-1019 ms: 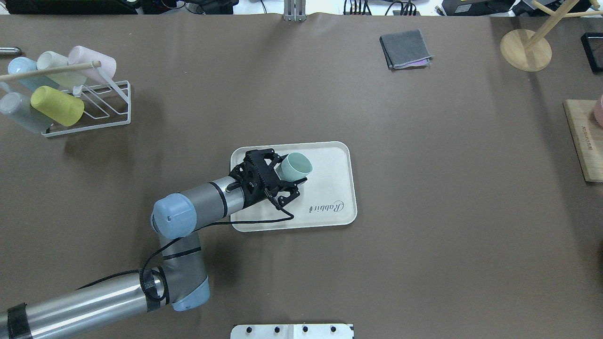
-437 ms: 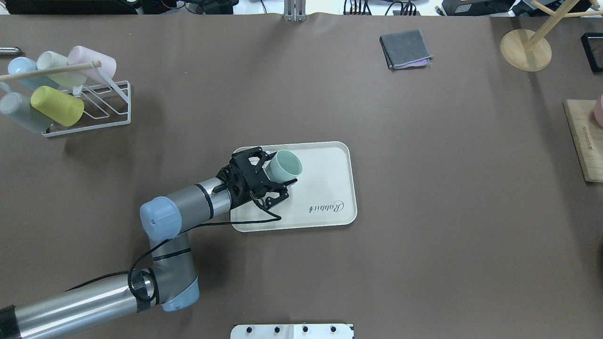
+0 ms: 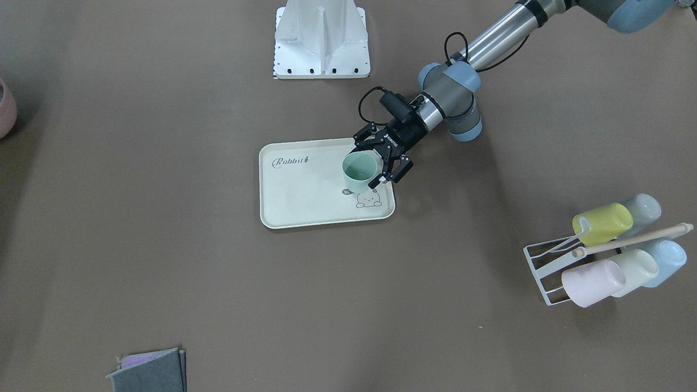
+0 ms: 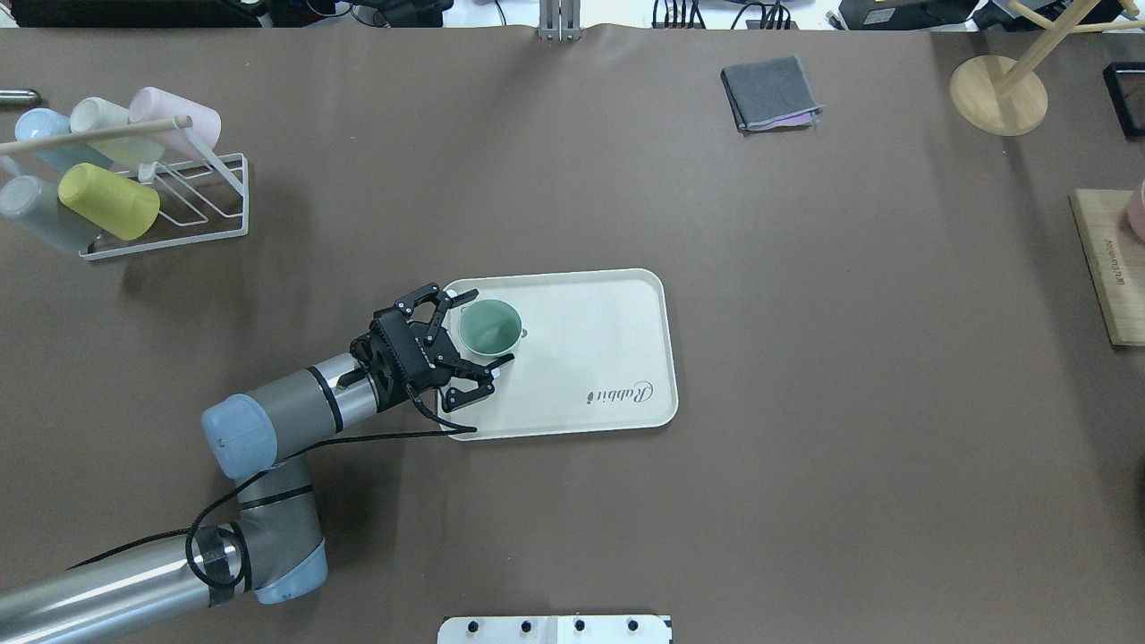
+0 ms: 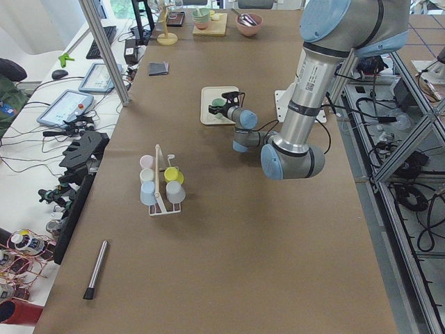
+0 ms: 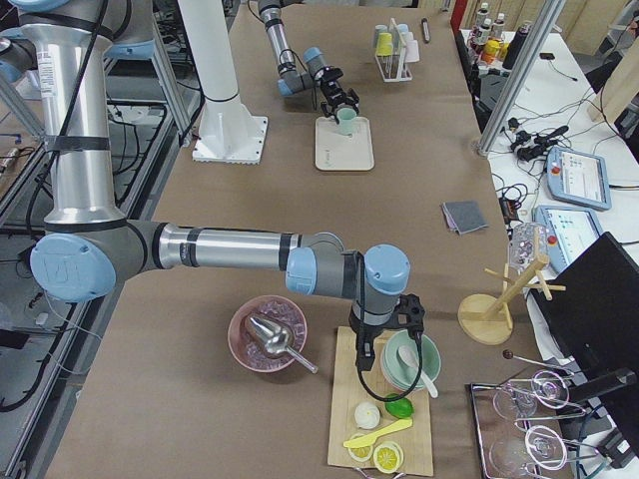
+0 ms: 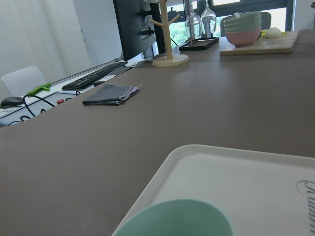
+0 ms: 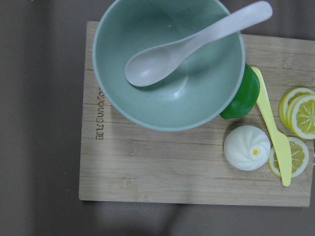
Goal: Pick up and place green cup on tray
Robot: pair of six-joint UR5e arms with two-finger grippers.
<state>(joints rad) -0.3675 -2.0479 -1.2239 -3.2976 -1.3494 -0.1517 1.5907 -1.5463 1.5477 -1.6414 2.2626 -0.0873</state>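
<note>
The tray (image 3: 305, 209) bears "Rabbit" in dark script (image 3: 290, 161) at its corner nearest the robot's edge of the tabletop (image 3: 163, 272). A small dark bubble (image 3: 347, 191) beside its rabbit drawing (image 3: 368, 200) seems to read "hi". The wooden board (image 8: 197, 167) has engraved lettering (image 8: 100, 114) along one short edge, not clearly legible.

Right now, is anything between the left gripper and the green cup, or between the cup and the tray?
Nothing visible. The green cup stands upright on the tray, with the left gripper open around it.
</note>
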